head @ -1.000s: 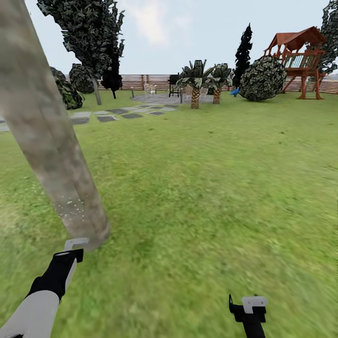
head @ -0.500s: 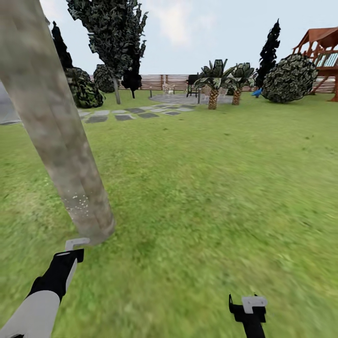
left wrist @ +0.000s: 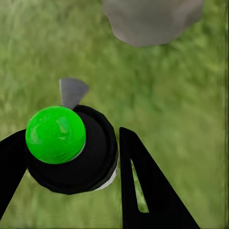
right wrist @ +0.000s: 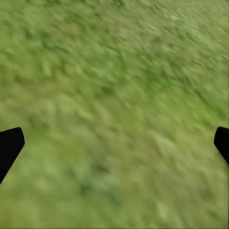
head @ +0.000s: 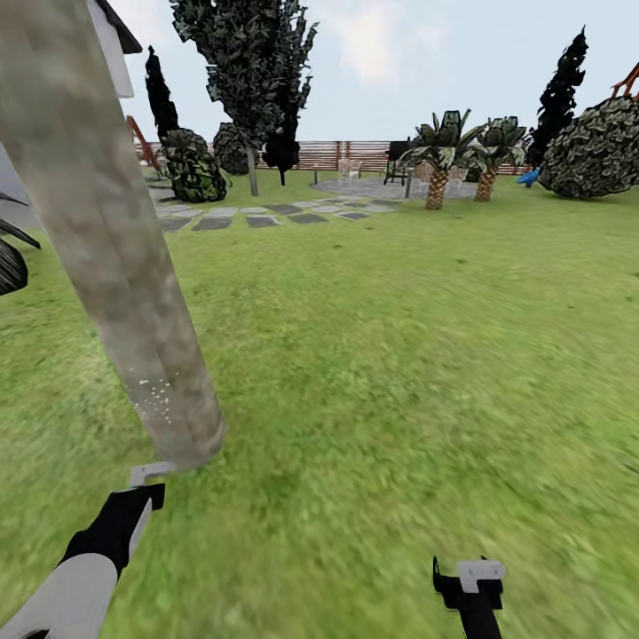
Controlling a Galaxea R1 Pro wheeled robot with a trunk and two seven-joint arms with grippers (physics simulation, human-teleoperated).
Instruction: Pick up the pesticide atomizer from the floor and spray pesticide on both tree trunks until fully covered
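Left gripper (left wrist: 95,167) has its fingers (left wrist: 143,191) clamped on the pesticide atomizer (left wrist: 71,150). In the left wrist view it reads as a black round body with a bright green ball on top, grey nozzle piece poking out toward the trunk base (left wrist: 150,19). I don't see the red tip from this angle.

From the head camera, the left gripper (head: 146,475) sits at 7 o'clock, just short of the foot of the tree trunk (head: 106,240), which leans up to 11 o'clock. White pesticide (head: 155,395) specks show in one low patch only; the bark above looks bare.

Right gripper (head: 469,577) is at 5 o'clock, idle. In the right wrist view its fingers (right wrist: 9,145) are spread wide over grass, holding nothing.

My read: spraying the first tree, early. Coverage is nowhere near full.

Next I'd raise the left arm and tilt the nozzle up the trunk, then work around it. Aim is the risk: the nozzle is low and close, so spray may keep landing on the same patch.

Second tree (head: 248,80) stands at 12 o'clock, well apart, past the stepping slabs (head: 257,217). It looks untouched, though too far to tell.
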